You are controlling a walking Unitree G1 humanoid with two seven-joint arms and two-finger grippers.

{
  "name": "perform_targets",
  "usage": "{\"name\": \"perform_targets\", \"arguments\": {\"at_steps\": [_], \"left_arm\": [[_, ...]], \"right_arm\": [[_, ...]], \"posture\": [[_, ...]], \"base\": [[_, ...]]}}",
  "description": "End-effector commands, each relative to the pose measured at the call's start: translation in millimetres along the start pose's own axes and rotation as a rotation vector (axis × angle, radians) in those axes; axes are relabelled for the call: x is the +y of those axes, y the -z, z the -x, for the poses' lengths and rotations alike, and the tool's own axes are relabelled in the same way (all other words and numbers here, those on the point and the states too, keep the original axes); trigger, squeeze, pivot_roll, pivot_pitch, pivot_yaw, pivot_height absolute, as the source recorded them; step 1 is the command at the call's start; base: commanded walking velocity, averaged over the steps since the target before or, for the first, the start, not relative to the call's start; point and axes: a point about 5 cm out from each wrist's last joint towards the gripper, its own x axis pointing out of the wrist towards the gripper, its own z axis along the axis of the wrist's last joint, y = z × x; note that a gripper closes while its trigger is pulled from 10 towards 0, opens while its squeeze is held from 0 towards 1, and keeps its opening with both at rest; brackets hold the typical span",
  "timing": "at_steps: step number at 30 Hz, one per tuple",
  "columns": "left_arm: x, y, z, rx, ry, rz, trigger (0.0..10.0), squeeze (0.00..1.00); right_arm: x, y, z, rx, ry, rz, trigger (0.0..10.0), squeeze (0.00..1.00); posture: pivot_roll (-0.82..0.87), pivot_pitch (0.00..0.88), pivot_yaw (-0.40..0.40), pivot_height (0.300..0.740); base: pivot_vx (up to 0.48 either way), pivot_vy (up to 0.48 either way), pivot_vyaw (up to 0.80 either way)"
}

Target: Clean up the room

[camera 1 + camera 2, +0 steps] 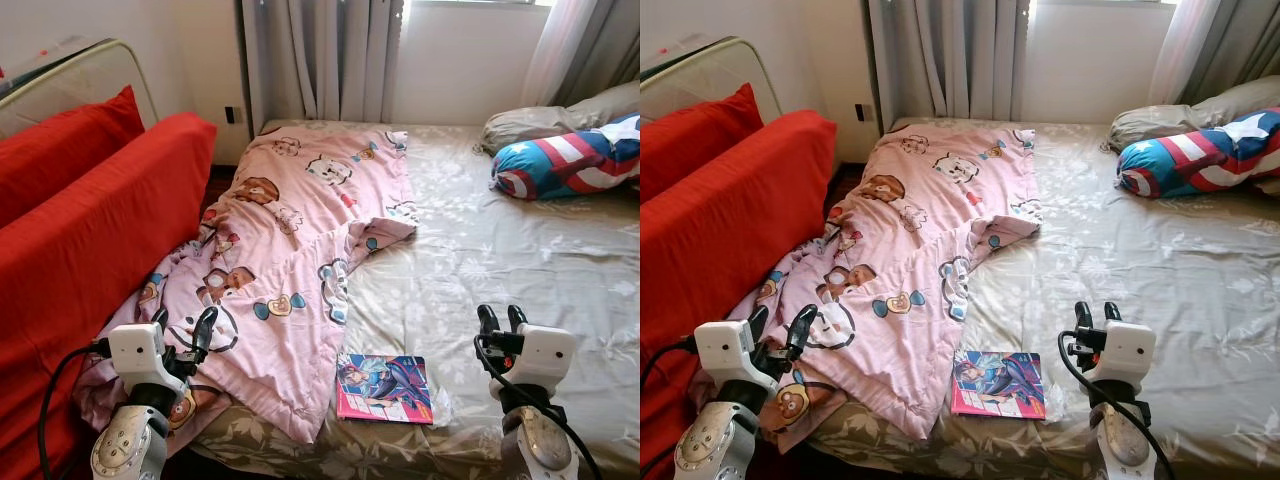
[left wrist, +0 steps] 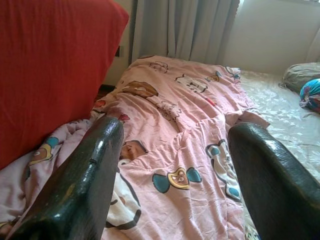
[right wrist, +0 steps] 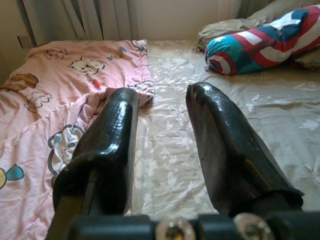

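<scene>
On the bed, pink blanket lies rumpled beside a comic book; left gripper spread, right gripper narrowly parted, both empty. Lifting blanket may drag the book floorward.

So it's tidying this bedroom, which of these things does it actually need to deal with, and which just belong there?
To deal with:
- pink blanket, rumpled and hanging off the bed's edge
- magazine, lying loose near the foot of the bed

Just there:
- striped bolster and grey pillow at the head
- red cushions beside the bed
- curtains

Both grippers, left gripper and right gripper, hold nothing.
</scene>
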Motion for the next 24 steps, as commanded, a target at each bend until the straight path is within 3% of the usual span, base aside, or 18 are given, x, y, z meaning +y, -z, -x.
{"name": "perform_targets", "arguments": {"at_steps": [1,5,24], "left_arm": [[-1.6,-1,1.0,0.009,0.012,0.000,10.0,0.00],[-2.0,-1,1.7,0.016,0.009,0.006,10.0,0.00],[-3.2,-1,8.6,0.039,0.006,0.007,10.0,0.00]], "right_arm": [[-1.9,1,3.0,0.012,0.012,0.001,10.0,0.00],[3.8,-1,3.0,0.007,-0.009,-0.002,10.0,0.00],[10.8,1,3.6,0.035,-0.040,-0.006,10.0,0.00]], "posture": [[-0.02,0.000,-0.016,0.695],[-0.02,0.000,-0.021,0.665],[-0.01,0.000,-0.029,0.665]], "base": [[0.000,0.000,0.00],[0.000,0.000,0.00],[0.000,0.000,0.00]]}}
